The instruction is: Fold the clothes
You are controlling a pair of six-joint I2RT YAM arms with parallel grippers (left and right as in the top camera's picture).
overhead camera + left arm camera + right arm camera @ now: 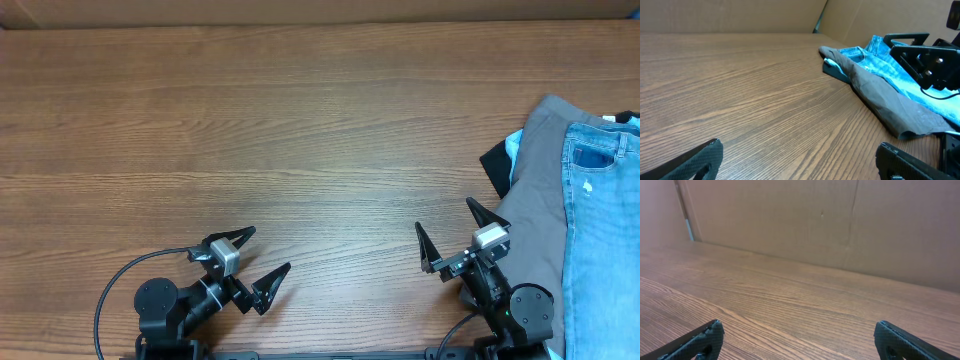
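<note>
The clothes lie in a pile at the table's right edge: light-blue denim jeans [603, 230] on top of grey trousers [535, 180], with black and pale-blue pieces [503, 160] poking out at the left. In the left wrist view the same jeans [890, 62] and grey trousers [880, 95] lie at the right. My left gripper [262, 252] rests open near the front left, far from the pile, nothing between its fingers [700, 160]. Open and empty too, my right gripper [446, 222] sits just left of the grey trousers; its fingers [900, 340] frame bare wood.
The wooden table [250, 130] stretches across the view, with a cardboard wall [840, 220] along its far edge. The right arm's black body [927, 60] stands over the clothes in the left wrist view. Cables [110, 290] loop by the left arm's base.
</note>
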